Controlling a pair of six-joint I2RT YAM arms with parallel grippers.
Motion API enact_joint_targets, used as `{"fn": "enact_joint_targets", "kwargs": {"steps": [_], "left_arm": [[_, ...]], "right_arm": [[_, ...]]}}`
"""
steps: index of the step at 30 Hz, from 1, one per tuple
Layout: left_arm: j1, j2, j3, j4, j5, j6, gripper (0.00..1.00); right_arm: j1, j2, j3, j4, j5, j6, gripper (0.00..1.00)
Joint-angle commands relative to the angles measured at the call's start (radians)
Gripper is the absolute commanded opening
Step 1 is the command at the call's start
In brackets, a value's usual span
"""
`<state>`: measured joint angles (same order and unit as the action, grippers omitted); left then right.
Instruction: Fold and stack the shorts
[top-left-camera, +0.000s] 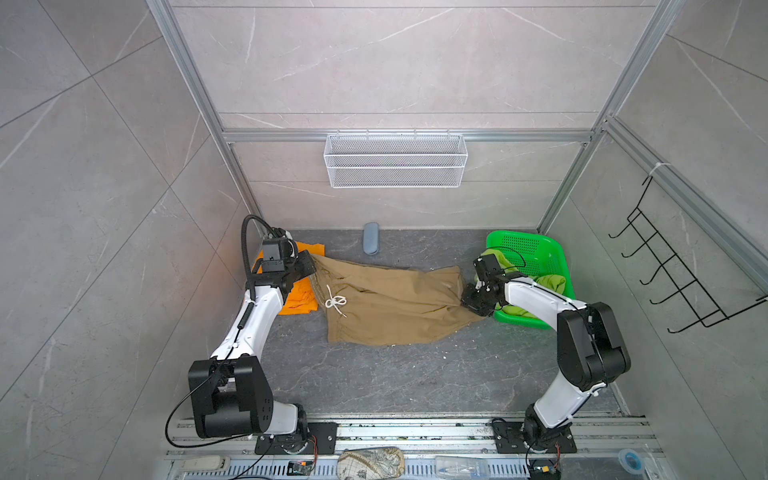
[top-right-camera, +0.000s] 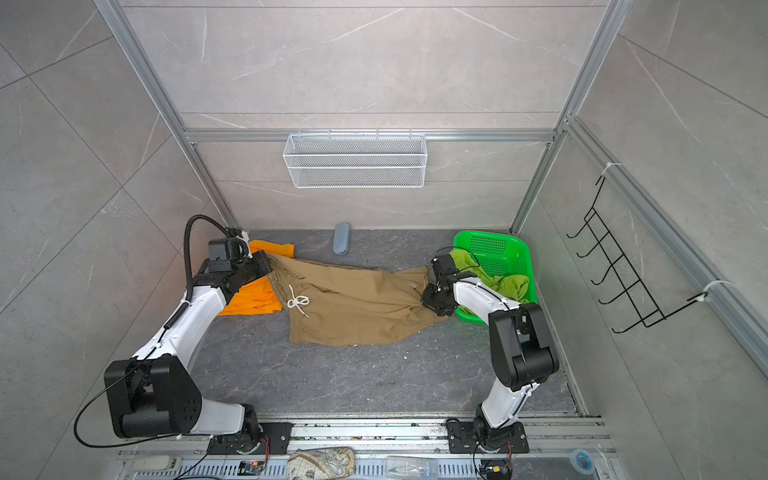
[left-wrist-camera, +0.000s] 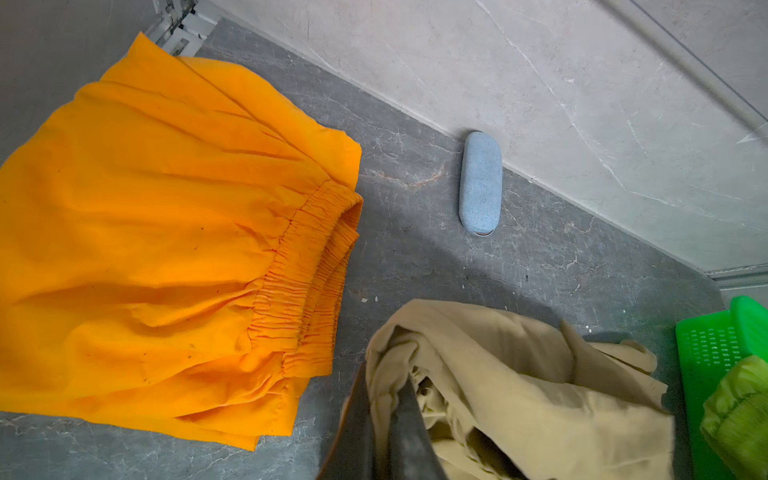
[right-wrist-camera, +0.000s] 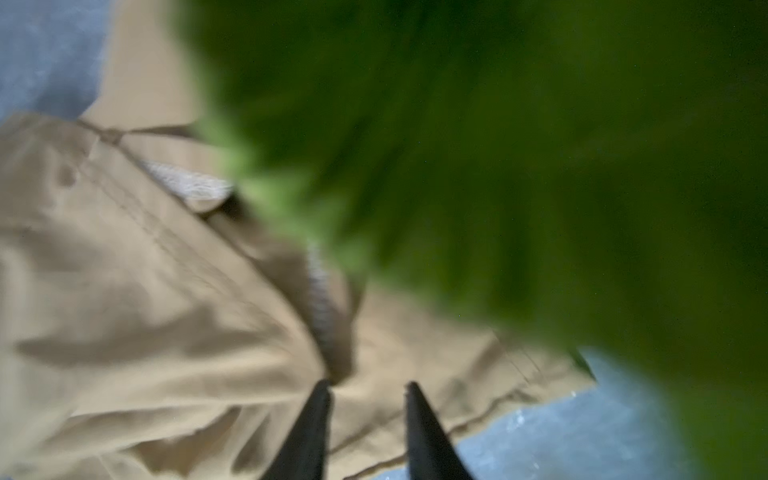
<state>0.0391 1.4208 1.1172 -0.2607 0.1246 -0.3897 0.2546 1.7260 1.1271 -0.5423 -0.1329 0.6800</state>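
Note:
The khaki shorts (top-left-camera: 395, 303) (top-right-camera: 357, 307) lie spread across the middle of the floor, their white drawstring (top-left-camera: 336, 302) facing up. My left gripper (top-left-camera: 309, 266) (left-wrist-camera: 386, 374) is shut on a corner of their waistband and holds it raised over the orange shorts (top-left-camera: 299, 299) (left-wrist-camera: 166, 249), which lie folded at the back left. My right gripper (top-left-camera: 467, 301) (right-wrist-camera: 368, 384) is at the khaki shorts' right end, its jaws apart over the cloth. The lime green shorts (top-left-camera: 548, 282) (top-right-camera: 511, 284) lie crumpled in the green basket and blur across the right wrist view.
The green perforated basket (top-left-camera: 528, 245) stands at the back right, right behind my right wrist. A blue-grey case (top-left-camera: 370, 238) (left-wrist-camera: 480, 183) lies against the back wall. A white wire basket (top-left-camera: 395, 160) hangs on that wall, and a black hook rack (top-left-camera: 681, 270) on the right wall.

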Motion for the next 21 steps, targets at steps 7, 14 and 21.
{"fn": "enact_joint_targets", "kwargs": {"steps": [7, 14, 21], "left_arm": [[0.002, -0.059, -0.022, 0.039, 0.053, 0.012, 0.00], [0.000, -0.086, -0.025, 0.027, 0.047, 0.025, 0.00], [0.000, -0.095, -0.032, 0.014, 0.046, 0.035, 0.00]], "right_arm": [[0.026, 0.076, 0.301, -0.052, -0.079, 0.021, 0.90], [0.185, 0.311, 0.598, -0.084, -0.083, 0.061, 0.92], [0.290, 0.575, 0.912, -0.187, -0.093, 0.058, 0.85]]}}
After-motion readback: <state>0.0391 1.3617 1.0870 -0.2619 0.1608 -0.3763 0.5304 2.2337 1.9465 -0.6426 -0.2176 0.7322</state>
